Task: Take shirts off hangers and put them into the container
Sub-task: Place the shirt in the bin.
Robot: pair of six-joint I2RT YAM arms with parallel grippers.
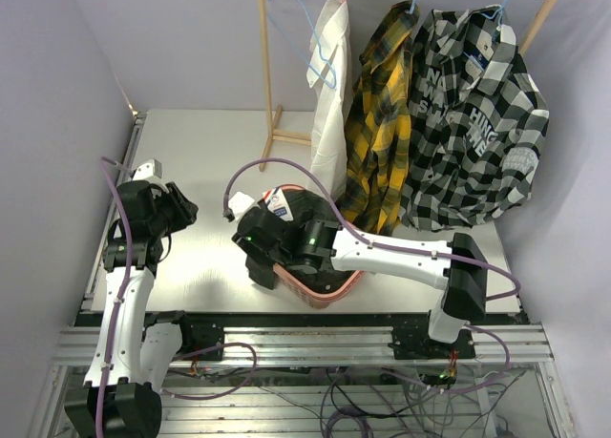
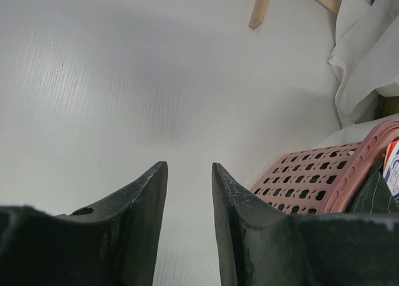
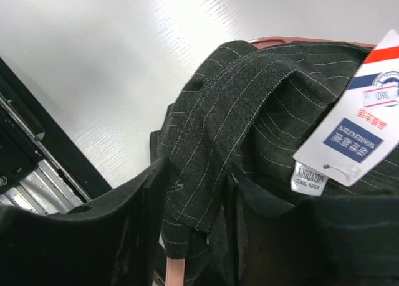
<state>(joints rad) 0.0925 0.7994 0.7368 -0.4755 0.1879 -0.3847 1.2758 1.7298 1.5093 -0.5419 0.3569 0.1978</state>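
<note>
1. Your right gripper (image 3: pixel 196 167) has its two matte black fingers closed partway onto a fold of the dark pinstriped shirt (image 3: pixel 249 105). The cloth fills the gap between them.
2. That shirt is a soft charcoal weave with fine pale stripes and visible stitched seams. It lies bunched inside the salmon-pink plastic basket (image 1: pixel 329 290) and rises above the rim.
3. Two markers hang at its collar: one white card hang tag (image 3: pixel 358 118) printed in red and blue, and one small white woven label (image 3: pixel 310 177).
4. The basket is rectangular with perforated lattice walls. It sits on the smooth pale table (image 2: pixel 93 80) near the front edge, between your two arms.
5. Your left gripper (image 2: pixel 189 167) hangs over bare table just beside the basket, its fingers partly apart with nothing between them.
6. Three shirts hang on the thin-poled wooden rack (image 1: pixel 266 66) at the back: a plain white shirt (image 1: pixel 331 104), a yellow-and-black plaid shirt (image 1: pixel 382 123), and a black-and-white checked shirt (image 1: pixel 477 123) with printed lettering.
7. You can count three light blue wire hangers (image 1: pixel 304 18): one bare beside the white shirt, and one each above the plaid and checked shirts.
</note>
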